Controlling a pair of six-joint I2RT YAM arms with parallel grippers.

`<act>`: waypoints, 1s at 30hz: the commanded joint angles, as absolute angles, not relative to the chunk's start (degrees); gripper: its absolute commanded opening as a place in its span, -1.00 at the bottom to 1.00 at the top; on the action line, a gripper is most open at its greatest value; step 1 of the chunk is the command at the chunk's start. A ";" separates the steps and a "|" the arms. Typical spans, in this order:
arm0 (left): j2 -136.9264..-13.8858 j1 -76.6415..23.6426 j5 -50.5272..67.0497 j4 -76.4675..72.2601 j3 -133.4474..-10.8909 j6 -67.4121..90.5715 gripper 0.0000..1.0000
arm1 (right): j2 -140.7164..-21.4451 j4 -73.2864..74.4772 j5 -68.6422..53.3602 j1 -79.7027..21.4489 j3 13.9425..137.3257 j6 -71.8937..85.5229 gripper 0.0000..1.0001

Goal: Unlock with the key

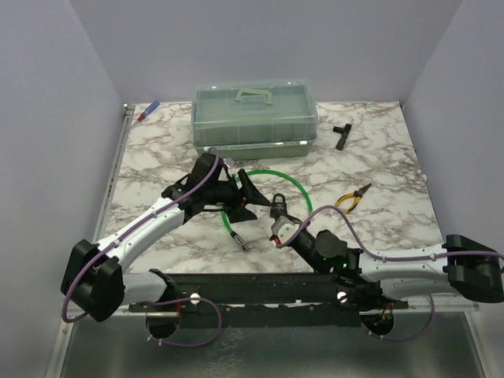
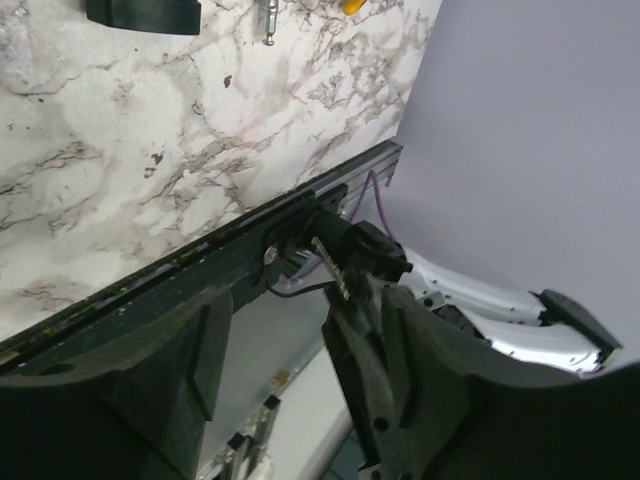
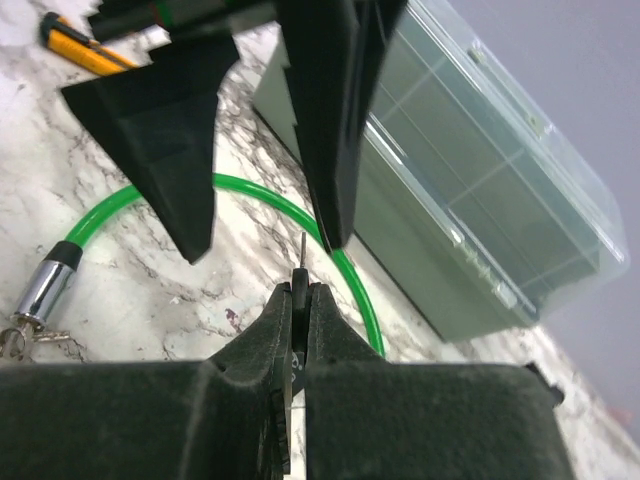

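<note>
In the top view the left gripper point(image 1: 250, 203) and the right gripper point(image 1: 276, 222) meet above the green cable point(image 1: 272, 175) at the middle of the marble table point(image 1: 157, 150). The key is too small to find here, but I can pick out the black padlock among the dark gripper parts. From the left wrist, the left gripper's fingers point(image 2: 180, 370) stand apart with nothing between them. Beyond them the right gripper point(image 2: 365, 255) presents the padlock point(image 2: 328, 262), its thin shackle pointing out. A black block point(image 2: 140, 15) at the top edge is cut off, so I cannot say what it is. From the right wrist, the right gripper's jaws are pressed together on the padlock's black body, with the shackle rising just above the tips. The left gripper's open fingers hang close overhead. To do this step well, the left arm should pull clear without brushing the shackle. The right should hold the padlock firmly and line the keyhole up squarely with the key before it goes in. The keyhole itself shows in no view.
</note>
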State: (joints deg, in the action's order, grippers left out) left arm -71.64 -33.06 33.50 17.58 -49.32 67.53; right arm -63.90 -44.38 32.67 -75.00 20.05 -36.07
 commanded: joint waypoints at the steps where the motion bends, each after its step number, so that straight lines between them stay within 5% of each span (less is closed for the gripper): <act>1: -68.61 -32.87 25.45 22.65 -50.38 60.57 0.49 | -61.99 -46.98 43.19 -75.16 20.00 -28.04 -0.99; 12: -79.10 -36.67 5.23 32.09 -59.70 44.68 0.54 | -50.02 -28.95 54.75 -74.18 21.43 -5.79 -0.99; 30: -105.63 -49.52 -4.39 30.43 -75.50 38.48 0.82 | -36.90 -13.09 56.59 -74.19 21.17 5.60 -0.99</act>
